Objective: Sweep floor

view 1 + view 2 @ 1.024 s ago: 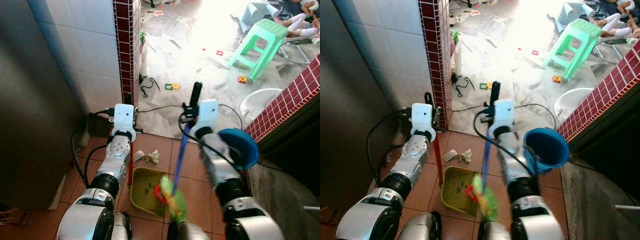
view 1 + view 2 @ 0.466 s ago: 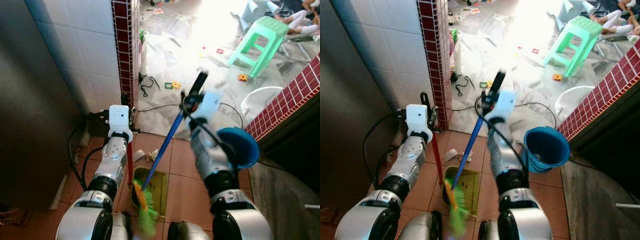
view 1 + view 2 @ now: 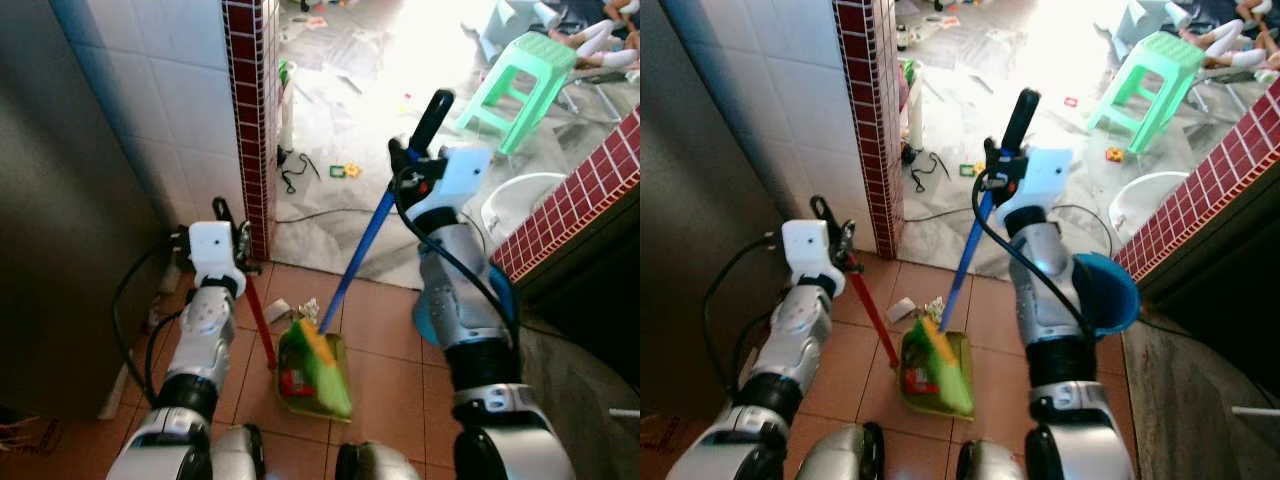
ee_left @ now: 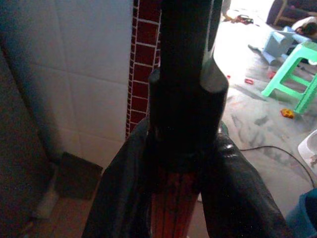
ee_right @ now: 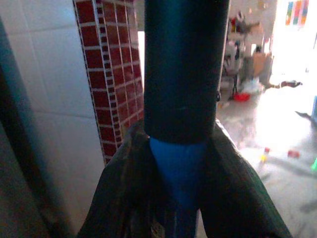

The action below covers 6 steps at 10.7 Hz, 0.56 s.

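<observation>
Head views: green dustpan [image 3: 312,373] on tiled floor [image 3: 380,360], red scrap inside, broom [image 3: 360,250] bristles over it. Left wrist: left gripper [image 4: 184,163] jaws clamping red handle [image 4: 171,208]. Right wrist: right gripper [image 5: 181,163] jaws clamping blue broom shaft.

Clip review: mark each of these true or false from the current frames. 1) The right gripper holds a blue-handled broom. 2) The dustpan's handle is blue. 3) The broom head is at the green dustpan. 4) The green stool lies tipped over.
1) True: the right gripper is shut on the broom, which has a blue handle.
2) False: the left gripper holds the dustpan by a red handle.
3) True: the bristles lie over the pan.
4) False: the green stool stands upright.
</observation>
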Tool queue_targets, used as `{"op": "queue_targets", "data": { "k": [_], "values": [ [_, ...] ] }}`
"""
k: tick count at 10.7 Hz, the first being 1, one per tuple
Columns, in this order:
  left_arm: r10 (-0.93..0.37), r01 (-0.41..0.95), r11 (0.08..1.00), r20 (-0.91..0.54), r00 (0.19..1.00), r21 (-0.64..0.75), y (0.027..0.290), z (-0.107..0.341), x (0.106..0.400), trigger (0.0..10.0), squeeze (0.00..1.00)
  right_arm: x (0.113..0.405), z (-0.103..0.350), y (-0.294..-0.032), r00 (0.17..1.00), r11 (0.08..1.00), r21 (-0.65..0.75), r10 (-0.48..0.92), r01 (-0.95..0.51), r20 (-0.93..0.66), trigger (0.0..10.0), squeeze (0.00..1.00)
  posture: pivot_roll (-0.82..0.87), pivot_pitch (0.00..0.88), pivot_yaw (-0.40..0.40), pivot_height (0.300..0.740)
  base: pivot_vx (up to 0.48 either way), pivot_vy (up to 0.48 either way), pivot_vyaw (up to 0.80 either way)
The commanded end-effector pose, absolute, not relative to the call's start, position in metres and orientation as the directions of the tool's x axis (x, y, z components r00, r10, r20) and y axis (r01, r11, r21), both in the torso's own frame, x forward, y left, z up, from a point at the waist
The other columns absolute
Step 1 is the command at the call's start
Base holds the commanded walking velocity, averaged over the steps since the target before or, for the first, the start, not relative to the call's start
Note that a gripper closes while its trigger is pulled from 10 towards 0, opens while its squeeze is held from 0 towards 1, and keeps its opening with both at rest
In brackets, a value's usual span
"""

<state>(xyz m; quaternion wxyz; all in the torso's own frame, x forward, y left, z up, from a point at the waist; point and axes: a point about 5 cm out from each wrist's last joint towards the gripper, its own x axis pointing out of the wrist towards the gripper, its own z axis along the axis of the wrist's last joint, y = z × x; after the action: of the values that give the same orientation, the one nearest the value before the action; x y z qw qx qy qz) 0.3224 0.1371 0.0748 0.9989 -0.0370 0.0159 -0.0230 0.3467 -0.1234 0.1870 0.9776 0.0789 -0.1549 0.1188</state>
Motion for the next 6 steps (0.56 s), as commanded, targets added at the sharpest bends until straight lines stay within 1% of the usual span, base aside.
{"op": "queue_targets", "data": {
  "k": [1, 2, 3, 5, 6],
  "values": [
    [-0.054, 0.053, 0.995, -0.009, 0.998, -0.08, 0.141, 0.08, 0.32, 10.0, 0.0, 0.342, 0.218, -0.125, 0.86, 0.95, 0.056, 0.252, -0.308, 0.443, 10.0, 0.0, -0.03, 0.0, -0.049, 0.74, 0.0, 0.0, 0.0],
    [-0.055, 0.054, 0.996, -0.012, 0.998, -0.075, 0.145, 0.078, 0.316, 10.0, 0.0, 0.338, 0.217, -0.122, 0.843, 0.932, 0.034, 0.31, -0.36, 0.439, 10.0, 0.0, -0.03, 0.0, -0.055, 0.74, 0.0, 0.0, 0.0],
    [-0.054, 0.054, 0.997, -0.003, 0.999, -0.061, 0.149, 0.08, 0.311, 10.0, 0.0, 0.336, 0.217, -0.125, 0.846, 0.933, 0.029, 0.311, -0.358, 0.432, 10.0, 0.0, -0.02, 0.0, -0.059, 0.74, 0.0, 0.0, 0.0],
    [-0.057, 0.059, 0.997, 0.044, 0.997, -0.054, 0.154, 0.091, 0.308, 10.0, 0.0, 0.336, 0.22, -0.133, 0.859, 0.952, 0.017, 0.27, -0.307, 0.436, 10.0, 0.0, -0.02, 0.0, -0.059, 0.74, 0.0, 0.0, 0.0],
    [-0.059, 0.062, 0.997, 0.067, 0.996, -0.044, 0.155, 0.099, 0.306, 10.0, 0.0, 0.338, 0.217, -0.14, 0.874, 0.97, -0.03, 0.232, -0.242, 0.427, 10.0, 0.0, -0.02, 0.0, -0.048, 0.74, 0.0, 0.0, 0.0]
  ]
}}
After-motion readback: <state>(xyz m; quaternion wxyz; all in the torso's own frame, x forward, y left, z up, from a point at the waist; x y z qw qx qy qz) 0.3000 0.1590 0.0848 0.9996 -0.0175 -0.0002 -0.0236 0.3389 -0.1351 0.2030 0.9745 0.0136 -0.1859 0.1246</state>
